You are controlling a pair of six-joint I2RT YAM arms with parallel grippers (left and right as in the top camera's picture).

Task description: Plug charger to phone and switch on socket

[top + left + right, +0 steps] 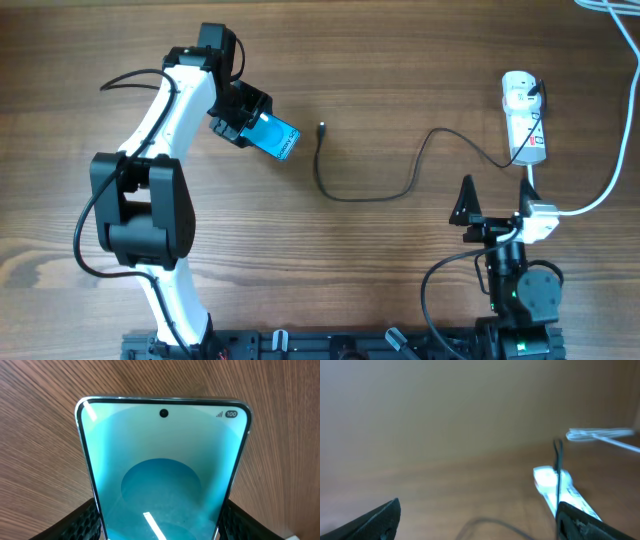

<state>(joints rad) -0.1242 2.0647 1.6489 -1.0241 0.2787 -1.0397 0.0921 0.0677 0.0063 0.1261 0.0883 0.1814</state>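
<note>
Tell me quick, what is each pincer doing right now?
Left pincer: closed on the small rectangular smartphone with the cyan screen.
Right pincer: open, holding nothing.

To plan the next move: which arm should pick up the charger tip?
Right. The right pincer is open and empty; the left pincer is shut on the phone. The charger tip lies free.

One phone (pixel 272 135), one charger (pixel 370 195), one socket (pixel 524 118), two arms (pixel 150 200) (pixel 515 285)

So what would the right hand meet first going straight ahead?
Probably the black cable lying just ahead of it; the power strip sits off to the right. Blur makes depth uncertain.
</note>
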